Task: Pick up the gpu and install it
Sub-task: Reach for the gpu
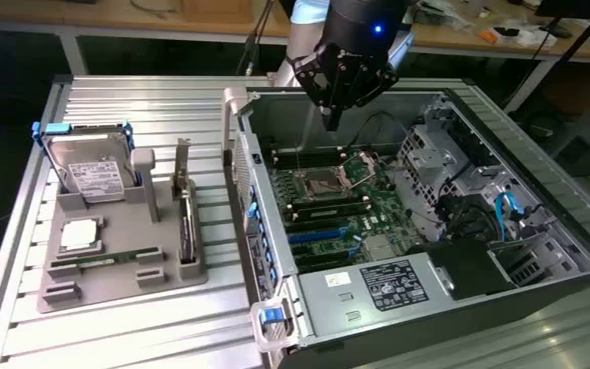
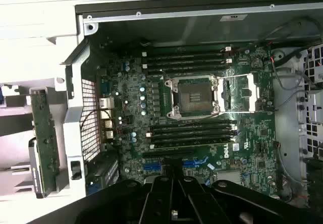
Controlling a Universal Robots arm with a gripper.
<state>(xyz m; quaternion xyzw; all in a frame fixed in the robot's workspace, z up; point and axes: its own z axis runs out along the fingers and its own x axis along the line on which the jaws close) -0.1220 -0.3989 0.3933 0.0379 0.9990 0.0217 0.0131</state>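
The gpu (image 1: 184, 211) stands on its long edge in the grey holder (image 1: 120, 296), its metal bracket at the far end, on the exterior view's left of the open computer case (image 1: 259, 231). The wrist view catches the gpu (image 2: 44, 138) edge-on outside the case's vented rear wall. My gripper (image 1: 330, 123) hangs over the far part of the case, above the motherboard (image 1: 346, 215) near its CPU socket (image 1: 323, 183). It is shut with nothing held. Its dark fingers (image 2: 162, 196) point down at the board's blue slots (image 2: 151, 166).
The holder also carries a silver hard drive (image 1: 92, 173), a square chip (image 1: 80, 234) and a slim green memory stick (image 1: 105, 261). Inside the case sit a power supply (image 1: 382, 284), drive cages (image 1: 449, 165) and blue cables (image 1: 508, 211). The table (image 1: 141, 100) is ribbed aluminium.
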